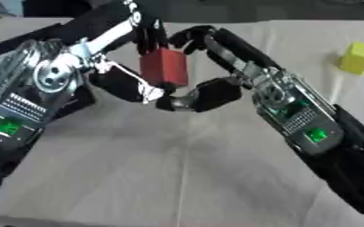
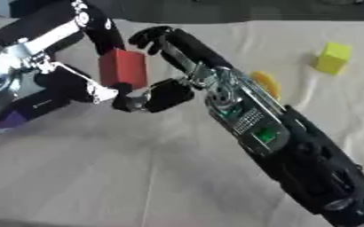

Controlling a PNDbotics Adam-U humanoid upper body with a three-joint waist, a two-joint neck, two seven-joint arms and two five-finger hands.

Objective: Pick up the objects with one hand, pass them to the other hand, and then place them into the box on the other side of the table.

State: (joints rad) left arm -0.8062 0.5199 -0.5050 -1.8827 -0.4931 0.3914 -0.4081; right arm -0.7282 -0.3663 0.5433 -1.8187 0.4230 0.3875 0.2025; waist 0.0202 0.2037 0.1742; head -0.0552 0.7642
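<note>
A red block (image 1: 164,66) hangs above the middle of the table between my two hands. My left hand (image 1: 53,75) comes in from the left, with its fingers over the block's top and its thumb (image 1: 135,88) under the lower left edge. From the right, my right hand (image 1: 282,99) reaches in. Its fingers (image 1: 204,37) curl at the block's upper right corner and its thumb (image 1: 212,94) sits just below the block. Both hands appear to touch the block. A dark box shows at the left, partly behind my left hand.
A yellow block (image 1: 358,57) lies on the cream tablecloth (image 1: 177,168) at the far right. A small orange-yellow thing (image 2: 267,84) shows just behind my right wrist. The cloth's dark far edge runs along the top.
</note>
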